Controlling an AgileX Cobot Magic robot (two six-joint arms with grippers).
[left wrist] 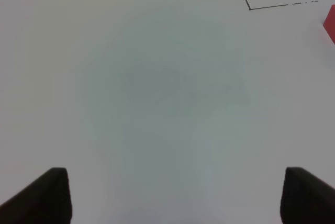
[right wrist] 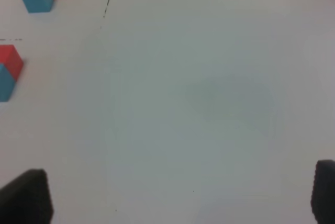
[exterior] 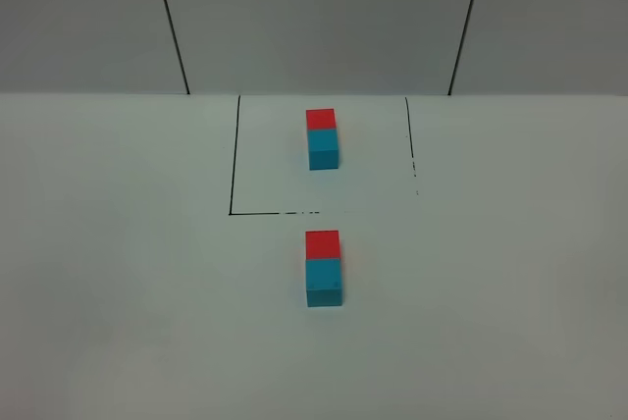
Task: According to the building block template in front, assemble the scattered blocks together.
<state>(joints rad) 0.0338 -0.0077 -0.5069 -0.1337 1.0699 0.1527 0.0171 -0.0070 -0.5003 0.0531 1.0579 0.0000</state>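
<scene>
The red cube (exterior: 322,242) touches the cyan cube (exterior: 324,283), just below the template (exterior: 322,138). The left gripper (left wrist: 170,195) and right gripper (right wrist: 180,198) are both spread wide over the bare white table (exterior: 118,273).

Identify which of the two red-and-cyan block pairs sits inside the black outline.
The far pair, at the back of the table. The near pair lies outside the outline, just in front of its front line.

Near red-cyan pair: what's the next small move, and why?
Probably none beyond keeping both arms clear. The near red cube already sits flush against the cyan cube, matching the template inside the outlined box. The left gripper and right gripper are open, holding nothing.
</scene>
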